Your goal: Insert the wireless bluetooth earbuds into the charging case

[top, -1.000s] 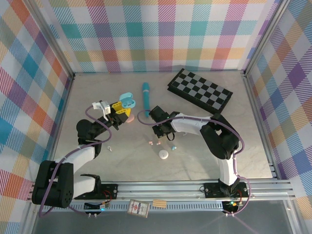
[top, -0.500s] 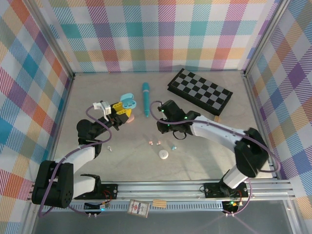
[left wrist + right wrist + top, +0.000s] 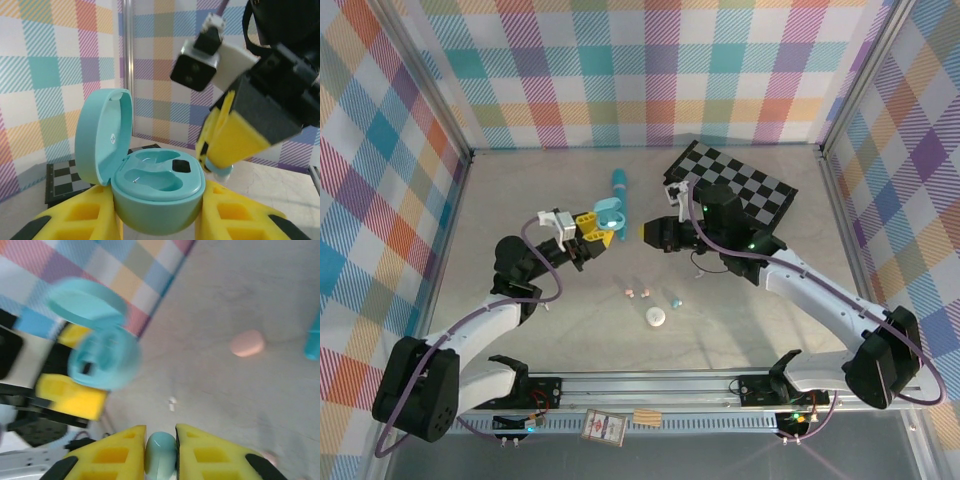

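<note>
The left gripper [image 3: 597, 228] pinches the charging case [image 3: 157, 192] between its yellow fingers [image 3: 75, 220], holding it above the table [image 3: 510, 190]. The case is a smooth teal, pebble-shaped shell. Its round lid stands open on a hinge at the left in the left wrist view. Inside are two shallow moulded wells and a small dark square patch near the right rim.

The right gripper [image 3: 648, 233] hangs just beside the case, its tips pointing toward the open wells but apart from them. Its yellow jaws are nearly together on a light blue earbud [image 3: 160, 452], a tiny glossy rounded bud that fills the gap between the pads. In the right wrist view the case is blurred, with the lid tilted up behind the body.

Other pieces lie on the table well below the two grippers:
- Two pink earbuds [image 3: 635, 293] sit side by side.
- A second light blue earbud [image 3: 677, 300] lies just to their right.
- A white case [image 3: 656, 317] lies near them.
- A small white bud [image 3: 546, 303] lies further left, by the left arm.

A pink case [image 3: 247, 343] rests on the marbled surface. A teal pen [image 3: 618, 183] lies behind the held case, and a folded checkerboard [image 3: 750, 190] sits behind the right arm.
</note>
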### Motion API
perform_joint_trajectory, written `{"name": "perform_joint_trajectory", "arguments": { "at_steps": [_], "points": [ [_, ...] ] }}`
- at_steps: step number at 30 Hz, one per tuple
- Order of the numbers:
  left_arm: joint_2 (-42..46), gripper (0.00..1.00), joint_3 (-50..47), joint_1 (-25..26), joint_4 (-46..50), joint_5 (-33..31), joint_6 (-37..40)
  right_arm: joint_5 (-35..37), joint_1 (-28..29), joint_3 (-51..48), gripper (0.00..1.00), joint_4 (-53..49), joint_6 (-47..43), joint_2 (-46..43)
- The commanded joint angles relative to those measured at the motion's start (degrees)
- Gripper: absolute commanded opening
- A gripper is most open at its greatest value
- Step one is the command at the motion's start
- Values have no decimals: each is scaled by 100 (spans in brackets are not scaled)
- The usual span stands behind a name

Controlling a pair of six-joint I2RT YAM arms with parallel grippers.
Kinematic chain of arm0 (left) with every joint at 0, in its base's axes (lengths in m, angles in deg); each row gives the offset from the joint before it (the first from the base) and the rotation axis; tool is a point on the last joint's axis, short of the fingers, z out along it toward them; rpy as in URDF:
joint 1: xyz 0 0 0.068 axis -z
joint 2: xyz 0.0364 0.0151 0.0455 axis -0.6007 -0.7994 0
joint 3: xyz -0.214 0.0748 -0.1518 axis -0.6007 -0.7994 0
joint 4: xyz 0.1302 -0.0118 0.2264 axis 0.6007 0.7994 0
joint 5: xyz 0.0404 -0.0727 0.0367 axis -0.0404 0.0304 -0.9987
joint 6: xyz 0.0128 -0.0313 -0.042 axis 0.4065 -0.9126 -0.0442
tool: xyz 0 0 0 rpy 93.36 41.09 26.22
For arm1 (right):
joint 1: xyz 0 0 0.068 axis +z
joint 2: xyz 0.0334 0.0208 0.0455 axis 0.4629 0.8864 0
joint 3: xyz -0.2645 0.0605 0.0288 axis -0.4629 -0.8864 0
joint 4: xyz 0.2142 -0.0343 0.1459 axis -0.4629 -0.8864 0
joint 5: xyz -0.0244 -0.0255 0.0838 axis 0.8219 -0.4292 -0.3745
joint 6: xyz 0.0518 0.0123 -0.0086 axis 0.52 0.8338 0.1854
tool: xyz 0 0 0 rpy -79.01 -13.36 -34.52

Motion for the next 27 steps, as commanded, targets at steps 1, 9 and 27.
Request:
{"name": "perform_joint_trajectory", "arguments": {
  "at_steps": [1,9,27],
  "points": [
    [-59,29,177,220,97,-379,452,-791,-44,123,21,776,387,-54],
    [-206,29,388,687,456,-652,929,-916,-44,630,21,646,413,255],
    [-612,29,525,940,-80,-788,845,-627,-44,998,21,282,447,699]
  ]
}}
